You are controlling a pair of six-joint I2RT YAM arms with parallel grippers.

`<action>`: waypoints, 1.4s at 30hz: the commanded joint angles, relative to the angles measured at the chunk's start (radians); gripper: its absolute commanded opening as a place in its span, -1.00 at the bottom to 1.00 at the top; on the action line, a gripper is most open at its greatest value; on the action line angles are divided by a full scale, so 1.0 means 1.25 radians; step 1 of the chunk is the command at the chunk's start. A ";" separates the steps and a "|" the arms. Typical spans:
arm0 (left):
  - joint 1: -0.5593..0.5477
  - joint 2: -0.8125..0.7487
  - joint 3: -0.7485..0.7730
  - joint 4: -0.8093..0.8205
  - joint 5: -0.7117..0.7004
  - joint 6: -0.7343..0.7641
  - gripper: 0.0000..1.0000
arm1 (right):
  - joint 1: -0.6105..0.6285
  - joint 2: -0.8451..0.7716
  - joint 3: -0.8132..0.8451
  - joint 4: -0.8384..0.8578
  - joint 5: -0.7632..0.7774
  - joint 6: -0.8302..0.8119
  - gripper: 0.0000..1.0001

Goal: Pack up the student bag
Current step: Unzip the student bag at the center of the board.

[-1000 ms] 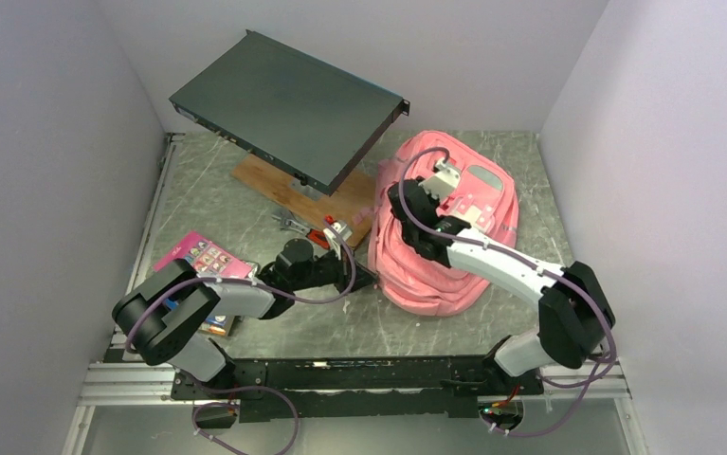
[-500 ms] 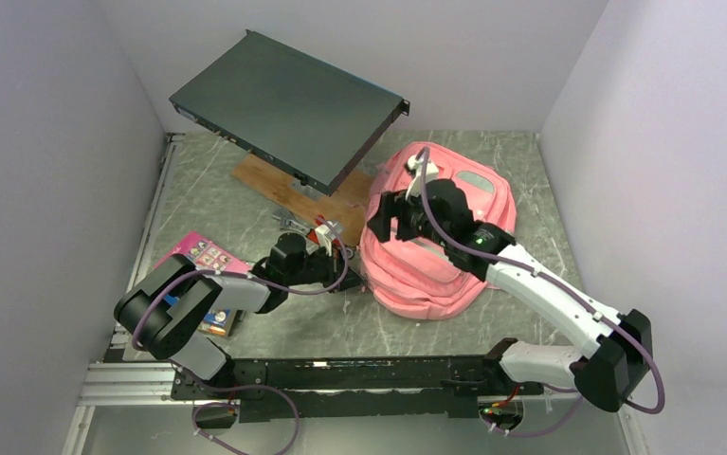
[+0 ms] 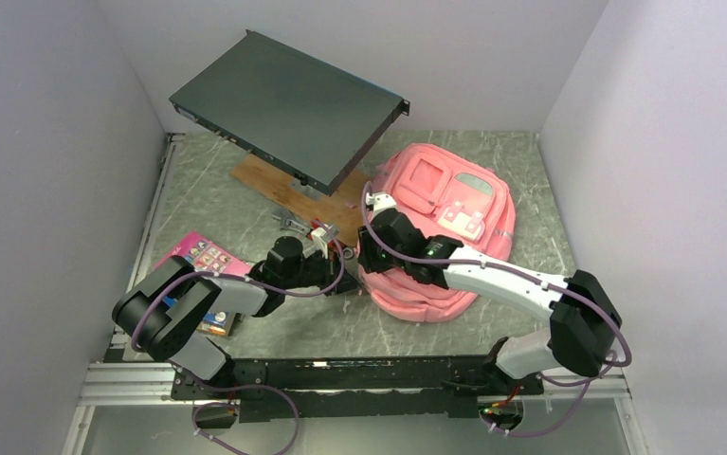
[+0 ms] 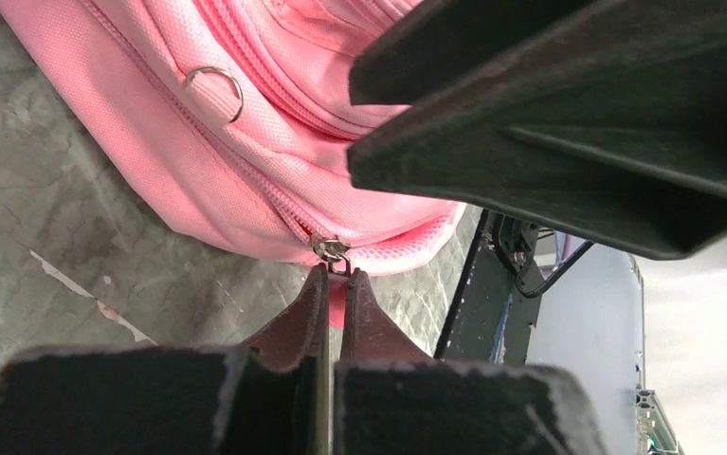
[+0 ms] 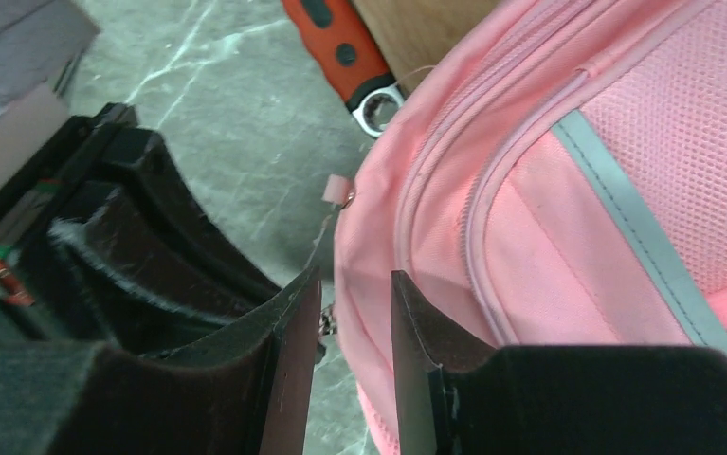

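The student bag [image 3: 445, 223] lies flat on the table, pink with pale grey trim. My left gripper [image 4: 337, 277] is shut on the pink zip pull tab [image 4: 336, 305] just below the metal slider [image 4: 331, 250] at the bag's lower left edge [image 4: 198, 142]. In the top view it [image 3: 347, 275] sits against the bag's left side. My right gripper [image 5: 352, 284] straddles the bag's left edge [image 5: 549, 237] with its jaws partly open; pink fabric lies against the right finger and a gap shows by the left finger. It [image 3: 369, 254] is right beside the left gripper.
A flat black device [image 3: 288, 104] leans on a wooden board [image 3: 340, 204] behind the bag. An orange-handled wrench [image 5: 340, 47] and small tools [image 3: 293, 225] lie by the board. A pink book [image 3: 203, 256] rests at the left.
My right arm swung from the bag's top down to its left edge. The raised top of the bag dropped flat. The left gripper kept its hold and shifted slightly left.
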State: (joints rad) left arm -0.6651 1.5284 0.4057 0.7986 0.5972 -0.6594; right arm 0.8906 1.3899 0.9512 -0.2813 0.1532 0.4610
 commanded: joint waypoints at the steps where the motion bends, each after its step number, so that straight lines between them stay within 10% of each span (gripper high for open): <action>1: 0.002 -0.017 -0.007 0.043 0.034 -0.024 -1.00 | 0.020 0.028 0.044 0.018 0.120 0.002 -0.31; 17: 0.006 -0.028 0.000 0.045 0.044 -0.036 -1.00 | 0.113 0.084 -0.012 0.088 0.304 0.040 -0.23; 22: 0.006 -0.033 0.005 0.027 0.045 -0.028 -1.00 | 0.113 0.094 -0.009 0.094 0.318 0.073 -0.99; 42: -0.036 -0.142 0.023 -0.115 -0.004 0.020 -1.00 | 0.056 -0.010 0.137 0.042 0.387 0.371 -1.00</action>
State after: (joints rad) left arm -0.6785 1.4273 0.4103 0.8200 0.5804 -0.7143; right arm 0.9958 1.4002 0.9894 -0.3210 0.5488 0.8608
